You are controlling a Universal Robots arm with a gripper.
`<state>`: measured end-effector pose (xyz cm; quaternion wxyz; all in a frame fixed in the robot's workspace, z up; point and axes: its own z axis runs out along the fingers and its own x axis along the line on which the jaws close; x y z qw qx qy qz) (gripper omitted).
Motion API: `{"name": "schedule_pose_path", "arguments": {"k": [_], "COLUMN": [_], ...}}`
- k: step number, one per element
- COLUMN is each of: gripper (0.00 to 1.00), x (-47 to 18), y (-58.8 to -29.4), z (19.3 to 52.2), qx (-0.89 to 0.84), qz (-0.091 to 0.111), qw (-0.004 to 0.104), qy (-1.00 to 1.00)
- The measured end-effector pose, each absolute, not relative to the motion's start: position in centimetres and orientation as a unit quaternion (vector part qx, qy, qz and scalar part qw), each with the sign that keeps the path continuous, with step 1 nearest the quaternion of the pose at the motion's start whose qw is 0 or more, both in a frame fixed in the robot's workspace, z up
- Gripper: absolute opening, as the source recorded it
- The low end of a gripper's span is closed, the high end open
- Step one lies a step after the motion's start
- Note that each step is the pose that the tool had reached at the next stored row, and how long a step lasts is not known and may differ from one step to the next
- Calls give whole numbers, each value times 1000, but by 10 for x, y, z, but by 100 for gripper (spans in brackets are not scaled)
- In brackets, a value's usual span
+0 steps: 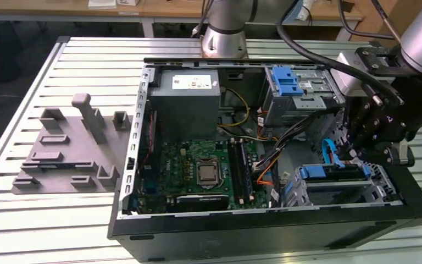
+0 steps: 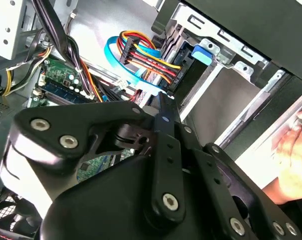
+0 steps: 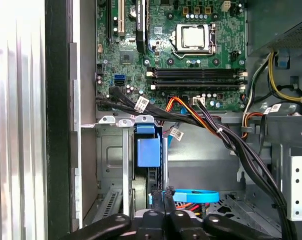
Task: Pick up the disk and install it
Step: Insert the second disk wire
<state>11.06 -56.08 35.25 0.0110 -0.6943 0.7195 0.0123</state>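
— Gripper (image 3: 165, 200) first: its fingers are pressed together, holding nothing, just above the drive cage (image 3: 113, 150).

— And the disk?

— Disk (image 3: 148, 152) sits on edge in the cage slot, blue frame showing, right below the fingertips.

— Further off?

— Cables (image 3: 211, 122), then the motherboard (image 3: 191, 55). A hand (image 2: 296, 155) rests beside the case.

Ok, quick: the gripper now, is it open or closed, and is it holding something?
Gripper: closed, fingertips together, nothing visible between them.
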Motion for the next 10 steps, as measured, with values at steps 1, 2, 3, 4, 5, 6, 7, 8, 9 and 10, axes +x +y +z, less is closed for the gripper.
{"name": "schedule_pose_path", "arguments": {"k": [1, 2, 3, 4, 5, 6, 7, 8, 9, 10], "gripper": [13, 11, 11, 11, 11, 11, 11, 11, 11, 11], "x": [111, 111, 111, 111, 111, 111, 111, 111, 111, 111], "y": [-561, -561, -561, -561, -561, -561, -561, -561, -561, -561], "z": [353, 353, 353, 353, 353, 353, 353, 353, 353, 353], "qx": [-694, -694, -694, -694, -694, -694, -694, -694, -694, -694], "qz": [12, 12, 12, 12, 12, 12, 12, 12, 12, 12], "qw": [11, 11, 11, 11, 11, 11, 11, 11, 11, 11], "qy": [719, 719, 719, 719, 719, 719, 719, 719, 719, 719]}}
